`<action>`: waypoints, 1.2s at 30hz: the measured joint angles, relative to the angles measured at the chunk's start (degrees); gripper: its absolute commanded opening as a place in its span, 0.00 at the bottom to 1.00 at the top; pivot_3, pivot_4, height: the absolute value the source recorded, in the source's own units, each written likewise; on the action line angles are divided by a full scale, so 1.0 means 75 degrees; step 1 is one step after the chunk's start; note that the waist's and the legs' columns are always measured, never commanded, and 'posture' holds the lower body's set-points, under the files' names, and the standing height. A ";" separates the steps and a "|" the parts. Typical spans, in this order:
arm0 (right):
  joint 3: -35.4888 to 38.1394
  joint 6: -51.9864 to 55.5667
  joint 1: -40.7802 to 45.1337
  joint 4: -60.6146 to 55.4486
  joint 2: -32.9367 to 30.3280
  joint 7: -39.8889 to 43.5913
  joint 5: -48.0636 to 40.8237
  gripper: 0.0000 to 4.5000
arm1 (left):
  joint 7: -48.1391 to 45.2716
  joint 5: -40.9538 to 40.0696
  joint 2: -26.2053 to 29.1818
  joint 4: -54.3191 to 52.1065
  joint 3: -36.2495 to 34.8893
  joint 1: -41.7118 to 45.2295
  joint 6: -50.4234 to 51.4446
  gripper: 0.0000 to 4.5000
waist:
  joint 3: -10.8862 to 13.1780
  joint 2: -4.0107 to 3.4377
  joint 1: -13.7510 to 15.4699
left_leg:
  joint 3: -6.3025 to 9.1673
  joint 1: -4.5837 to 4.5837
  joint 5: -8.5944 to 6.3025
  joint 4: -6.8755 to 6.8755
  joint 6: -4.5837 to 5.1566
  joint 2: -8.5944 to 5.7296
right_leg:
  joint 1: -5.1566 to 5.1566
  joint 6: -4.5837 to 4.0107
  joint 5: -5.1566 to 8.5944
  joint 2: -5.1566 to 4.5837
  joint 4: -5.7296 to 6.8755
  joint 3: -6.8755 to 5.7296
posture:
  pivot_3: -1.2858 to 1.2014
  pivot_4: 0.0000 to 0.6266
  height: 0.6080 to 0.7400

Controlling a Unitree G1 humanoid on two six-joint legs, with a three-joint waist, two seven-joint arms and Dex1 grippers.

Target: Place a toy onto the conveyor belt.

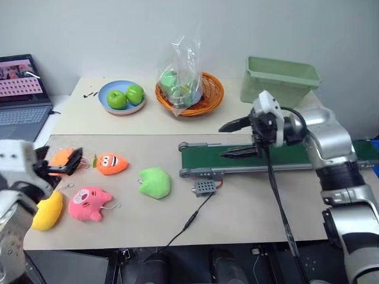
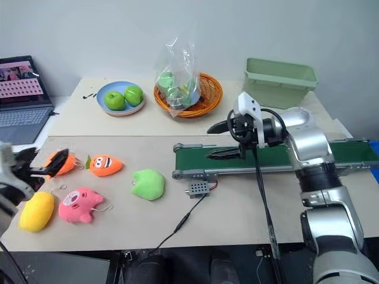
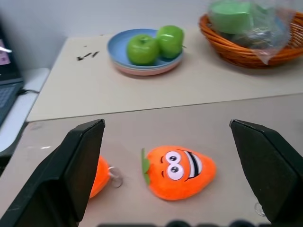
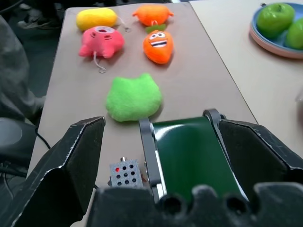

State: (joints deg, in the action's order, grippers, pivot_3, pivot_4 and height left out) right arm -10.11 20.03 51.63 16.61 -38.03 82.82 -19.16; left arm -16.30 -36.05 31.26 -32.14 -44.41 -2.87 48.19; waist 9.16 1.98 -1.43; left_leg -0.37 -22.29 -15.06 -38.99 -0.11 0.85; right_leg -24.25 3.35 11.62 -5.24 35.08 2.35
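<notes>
The yellow oval toy [image 1: 47, 211] lies at the near left corner of the table, next to a pink plush. My left gripper [image 2: 42, 161] hovers open just beyond it, over the orange plushes, with nothing between its fingers [image 3: 80, 161]. The conveyor belt [image 1: 284, 158], dark green in a grey frame, runs along the right half of the table. My right gripper [image 1: 232, 139] hangs open over the belt's left end, pointing left, and holds nothing. From the right wrist view the toy [image 4: 96, 19] lies far off past the belt [image 4: 189, 156].
A pink plush [image 1: 89, 203], an orange carrot plush [image 1: 111, 164], another orange plush [image 1: 61, 157] and a light green plush [image 1: 155, 182] lie left of the belt. A grey control box [image 1: 204, 188] with a cable sits by the belt's end. Behind are an apple plate [image 1: 122, 96], a basket [image 1: 189, 92], a pale green bin [image 1: 281, 77] and a laptop [image 1: 21, 94].
</notes>
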 measured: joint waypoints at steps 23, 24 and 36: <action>-0.0223 -0.1129 0.0574 0.1655 0.0438 0.0037 0.1052 0.99 | 0.3853 -0.5696 -0.1835 0.2614 -0.3315 -0.1217 0.0260 1.00 | -0.0001 0.0000 0.0055 | 0.0008 0.0014 0.0002 0.0002 -0.0009 -0.0003 | 0.0001 -0.0023 -0.0005 -0.0001 0.0002 0.0002 | 0.52 0.24 1.00; -0.0181 -0.1129 0.0573 0.1671 0.0349 0.0021 0.1063 0.99 | 0.3816 -0.5668 -0.1833 0.2728 -0.3296 -0.1322 0.0082 1.00 | -0.0001 0.0001 0.0057 | -0.0004 0.0013 0.0002 0.0002 -0.0009 -0.0003 | 0.0001 -0.0024 -0.0004 0.0000 0.0001 0.0002 | 0.52 0.24 1.00; 0.0160 -0.0947 0.0621 0.1643 0.0180 -0.0194 0.1018 0.99 | 0.3196 -0.5271 -0.1882 0.3504 -0.2247 -0.1822 -0.0668 1.00 | 0.0000 0.0001 0.0059 | -0.0027 0.0011 0.0002 0.0002 -0.0009 -0.0001 | 0.0003 -0.0027 -0.0002 0.0002 -0.0001 0.0001 | 0.52 0.24 1.00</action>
State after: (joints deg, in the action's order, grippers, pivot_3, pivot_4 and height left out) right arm -8.92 12.93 56.28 28.94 -36.67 81.37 -11.53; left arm 7.66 -75.58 17.15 -5.86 -61.26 -16.53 43.18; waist 9.16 1.98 -0.99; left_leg -0.57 -22.21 -15.05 -38.97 -0.18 0.84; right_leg -24.23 3.15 11.60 -5.22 35.07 2.35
